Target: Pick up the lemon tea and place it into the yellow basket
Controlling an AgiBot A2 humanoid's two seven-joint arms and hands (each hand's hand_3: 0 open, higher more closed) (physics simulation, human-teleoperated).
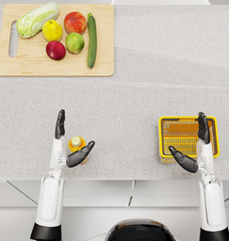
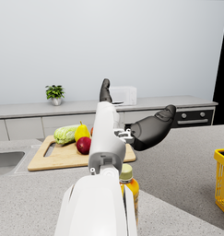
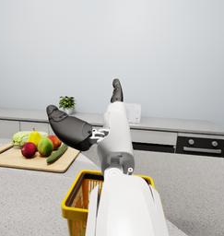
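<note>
No legible text anywhere. The lemon tea bottle [image 1: 77, 145], near the counter's [image 1: 134, 103] front edge, shows an orange label, lettering too small to make out.

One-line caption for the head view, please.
Open left hand poised around lemon tea bottle; open right hand over yellow basket.

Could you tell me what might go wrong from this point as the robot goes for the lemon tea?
The lemon tea stands upright between the open left hand fingers and thumb, near the counter edge; an uneven close could tip it or push it off. The right hand hovers over the yellow basket, so it may block the drop.
</note>
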